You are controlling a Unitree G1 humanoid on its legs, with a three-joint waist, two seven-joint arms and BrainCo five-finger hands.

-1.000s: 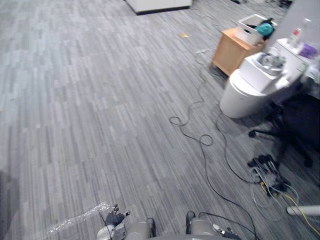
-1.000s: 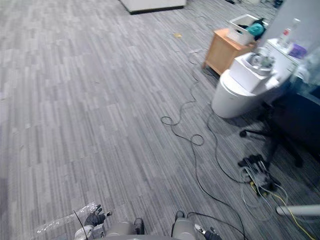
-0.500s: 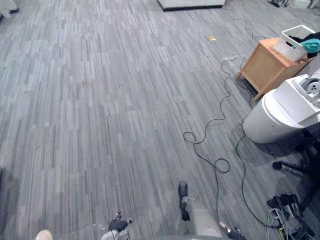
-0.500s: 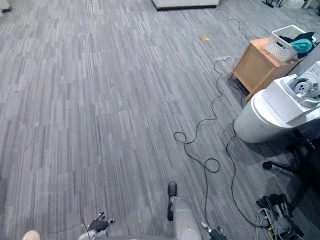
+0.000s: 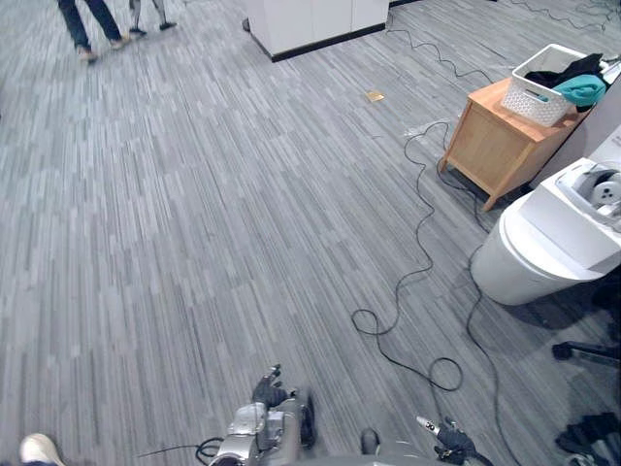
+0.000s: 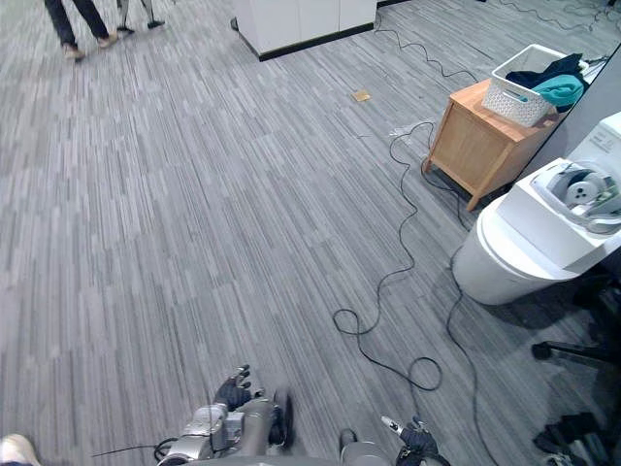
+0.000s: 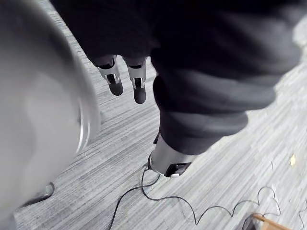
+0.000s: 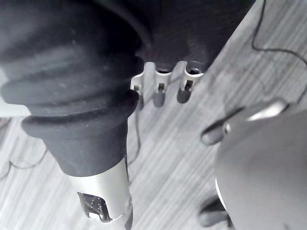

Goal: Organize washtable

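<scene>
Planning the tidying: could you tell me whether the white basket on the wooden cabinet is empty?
Not empty: the white basket holds teal cloth and dark cloth above its rim.

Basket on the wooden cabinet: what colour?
White basket with lattice sides; it shows best in the right eye view.

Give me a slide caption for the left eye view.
Left hand and right hand empty over grey carpet; white basket on wooden cabinet ahead right.
</scene>
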